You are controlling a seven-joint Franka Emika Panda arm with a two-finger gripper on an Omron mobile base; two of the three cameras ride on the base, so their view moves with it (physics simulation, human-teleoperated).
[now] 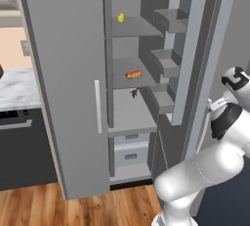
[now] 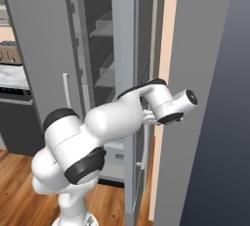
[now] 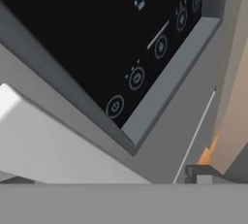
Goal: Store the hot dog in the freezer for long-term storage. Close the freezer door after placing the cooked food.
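Reddish hot dog lies mid-shelf; empty, spread gripper should push the freezer door squarely shut.

The white arm rose from its base, elbow bent, forearm reaching forward. The gripper stood wide open, holding nothing.

A home kitchen: a tall grey fridge with its freezer open, a marble-topped counter at nine o'clock above a dark oven, wood plank floor below.
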